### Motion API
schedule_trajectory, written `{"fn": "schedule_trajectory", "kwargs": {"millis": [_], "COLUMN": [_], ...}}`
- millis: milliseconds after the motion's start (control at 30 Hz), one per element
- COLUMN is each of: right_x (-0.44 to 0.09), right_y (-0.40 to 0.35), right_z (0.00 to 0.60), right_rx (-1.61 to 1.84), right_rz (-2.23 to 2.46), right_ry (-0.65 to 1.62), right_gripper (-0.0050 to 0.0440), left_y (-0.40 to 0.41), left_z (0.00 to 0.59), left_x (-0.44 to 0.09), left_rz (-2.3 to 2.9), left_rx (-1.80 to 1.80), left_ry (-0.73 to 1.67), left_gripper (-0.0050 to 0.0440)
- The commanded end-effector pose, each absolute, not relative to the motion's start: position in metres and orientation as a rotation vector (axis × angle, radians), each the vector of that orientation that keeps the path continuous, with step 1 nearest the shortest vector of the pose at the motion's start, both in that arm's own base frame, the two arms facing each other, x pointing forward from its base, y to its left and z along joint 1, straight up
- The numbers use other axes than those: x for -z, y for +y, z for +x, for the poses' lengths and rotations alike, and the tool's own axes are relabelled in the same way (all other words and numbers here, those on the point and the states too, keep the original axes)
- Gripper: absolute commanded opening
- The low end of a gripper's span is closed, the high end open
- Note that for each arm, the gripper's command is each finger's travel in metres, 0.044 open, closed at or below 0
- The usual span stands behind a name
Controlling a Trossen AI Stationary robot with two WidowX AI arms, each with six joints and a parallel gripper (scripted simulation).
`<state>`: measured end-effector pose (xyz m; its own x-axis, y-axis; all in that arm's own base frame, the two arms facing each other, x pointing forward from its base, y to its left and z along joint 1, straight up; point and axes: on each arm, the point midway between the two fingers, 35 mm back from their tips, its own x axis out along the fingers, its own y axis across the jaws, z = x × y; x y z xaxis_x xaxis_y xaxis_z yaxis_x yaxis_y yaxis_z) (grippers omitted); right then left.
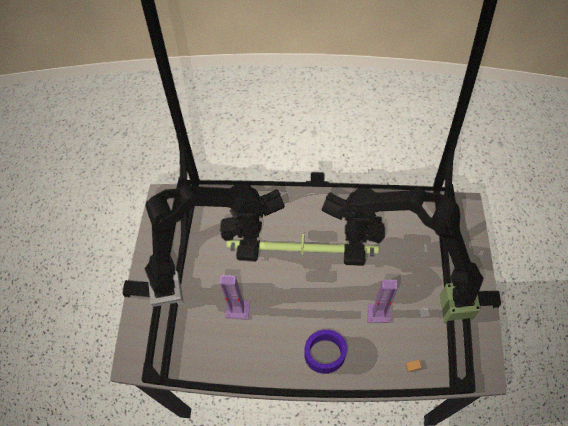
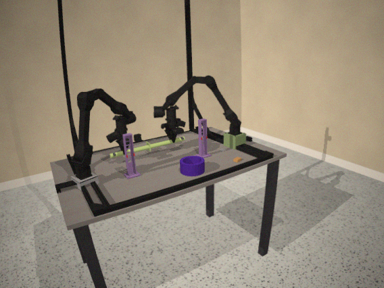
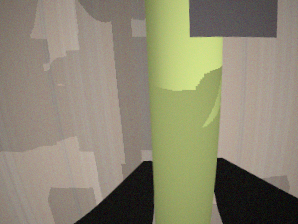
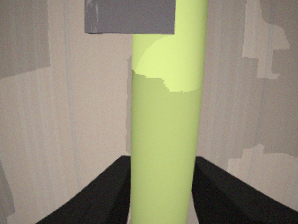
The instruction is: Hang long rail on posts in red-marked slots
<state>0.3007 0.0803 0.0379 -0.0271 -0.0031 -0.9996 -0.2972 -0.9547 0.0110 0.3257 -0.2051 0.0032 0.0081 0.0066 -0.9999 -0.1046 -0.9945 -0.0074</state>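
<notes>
The long yellow-green rail is held roughly level a little above the table. My left gripper is shut on it near the end away from the green base. My right gripper is shut on it near the other end. A grey hook part shows beyond the fingers in the left wrist view and the right wrist view. Two purple posts, one and another, stand upright, with red marks.
A dark purple ring stands on the table beyond the posts from the rail. An orange block lies near the table edge. A small whitish block lies between one post and the green arm base.
</notes>
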Motion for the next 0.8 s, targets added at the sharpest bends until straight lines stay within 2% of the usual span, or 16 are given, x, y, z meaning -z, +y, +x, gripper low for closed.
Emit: {"fn": "schedule_trajectory", "kwargs": {"millis": [0, 433, 767], "right_x": [-0.046, -0.046, -0.045], "right_y": [0.081, 0.080, 0.049], "right_z": [0.304, 0.304, 0.316], "right_rx": [-2.060, -2.060, -2.065], "right_rz": [-2.058, -2.058, -2.062], "right_ry": [0.311, 0.310, 0.300], "right_gripper": [0.0000, 0.0000, 0.0000], "left_y": [-0.206, -0.205, -0.179], "left_z": [0.324, 0.323, 0.306], "left_x": [-0.006, -0.006, -0.005], "left_rz": [-2.168, -2.168, -2.175], "left_rx": [-2.166, -2.166, -2.171], "left_ry": [0.118, 0.118, 0.109], "left_gripper": [0.0000, 0.0000, 0.0000]}}
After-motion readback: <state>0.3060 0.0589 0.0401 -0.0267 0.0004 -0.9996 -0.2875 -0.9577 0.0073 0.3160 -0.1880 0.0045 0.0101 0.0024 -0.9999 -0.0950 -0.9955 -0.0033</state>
